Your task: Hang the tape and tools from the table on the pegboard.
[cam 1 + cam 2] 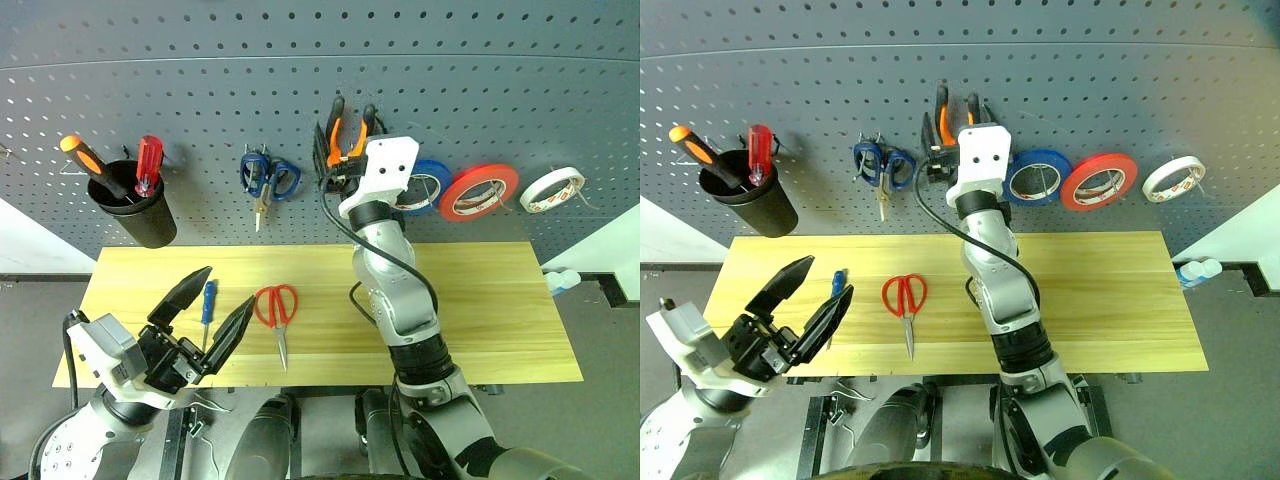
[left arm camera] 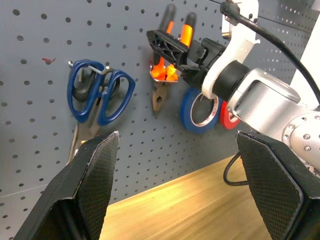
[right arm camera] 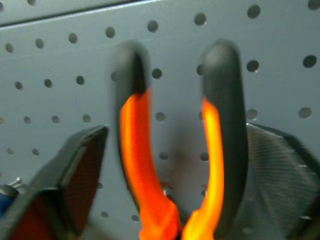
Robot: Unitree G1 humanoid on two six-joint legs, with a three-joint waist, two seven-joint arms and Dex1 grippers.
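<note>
Right gripper (image 3: pixel 165 165) stands spread around the pliers (image 2: pixel 167 65), which look hung on the pegboard (image 1: pixel 200 90). Left gripper (image 1: pixel 205 310) hovers spread. Next comes backing away, then fetching the red scissors (image 1: pixel 277 312) from the table (image 1: pixel 500 300).

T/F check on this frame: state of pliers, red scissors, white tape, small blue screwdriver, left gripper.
1. The pliers hang on the pegboard. True; the right gripper is at them, fingers spread either side of the handles.
2. The red scissors hang on the pegboard. False: they lie on the table.
3. The white tape is on the pegboard. True, right of the red roll.
4. The small blue screwdriver stands in the black cup. False: it lies on the table.
5. The left gripper holds the scissors. False: it is open and empty.
</note>
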